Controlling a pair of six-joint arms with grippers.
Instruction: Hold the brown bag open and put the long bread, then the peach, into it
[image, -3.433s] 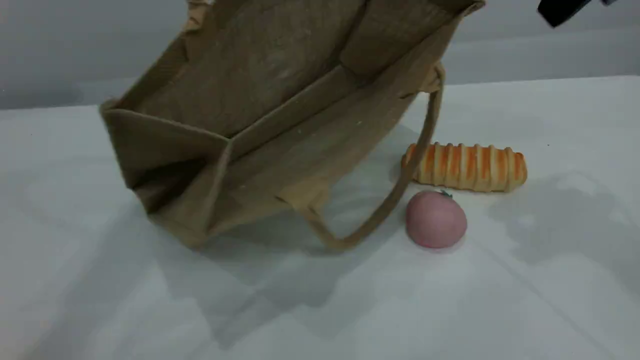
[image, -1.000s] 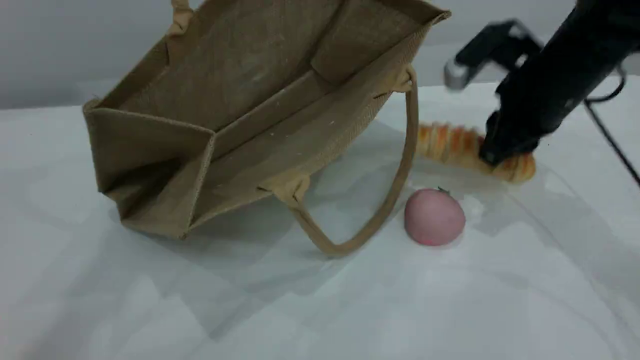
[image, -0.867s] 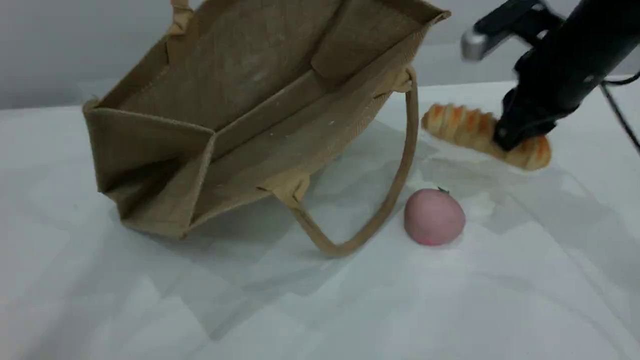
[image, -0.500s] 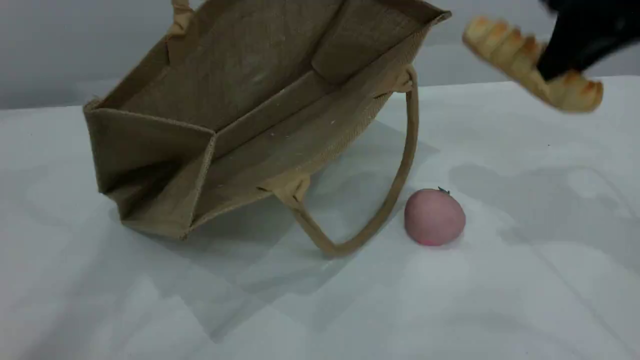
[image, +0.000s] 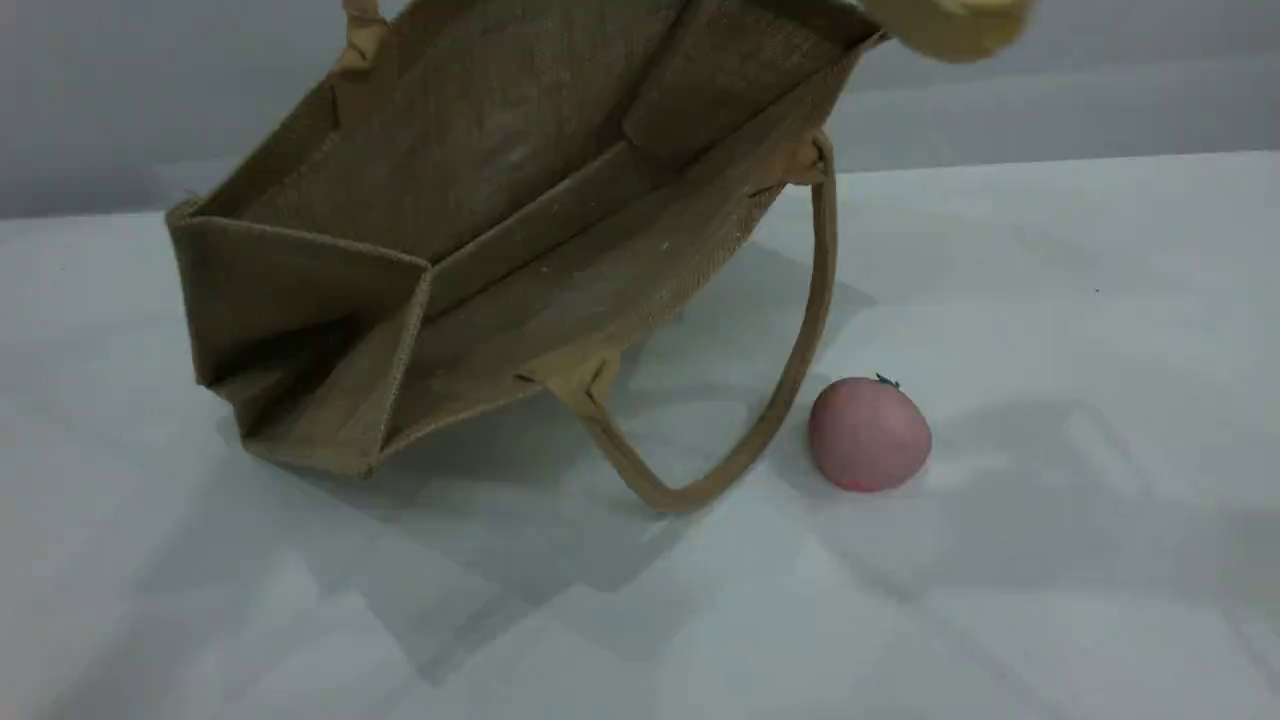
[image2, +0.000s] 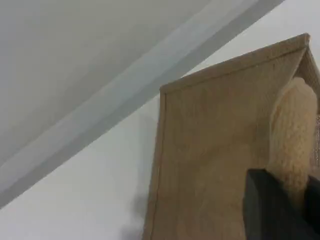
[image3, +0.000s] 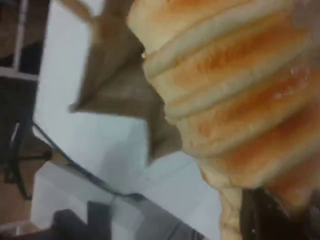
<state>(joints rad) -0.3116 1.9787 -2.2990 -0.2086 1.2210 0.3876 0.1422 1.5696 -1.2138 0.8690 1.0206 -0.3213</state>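
Observation:
The brown bag (image: 520, 210) stands tilted on the table, its open mouth towards the scene camera. Its lower handle (image: 800, 330) hangs down to the tabletop. My left gripper (image2: 280, 200) is shut on the upper beige handle (image2: 295, 130), above the bag's outer side (image2: 210, 165). The long bread (image3: 235, 90) fills the right wrist view, and my right gripper (image3: 270, 212) is shut on it, high above the bag (image3: 120, 85). Only an end of the long bread (image: 950, 25) shows at the scene view's top edge, over the bag's right corner. The peach (image: 868, 435) lies on the table, right of the lower handle.
The white table (image: 1050, 300) runs to a grey wall (image: 1050, 90) behind. In the right wrist view the table's edge (image3: 100, 180) shows, with dark floor and furniture legs (image3: 20, 150) beyond it.
My right gripper lifted the long bread off the table and carried it up and left to above the bag's right corner. The arm left the scene view. The bag shifted a little to the left; the peach stayed put.

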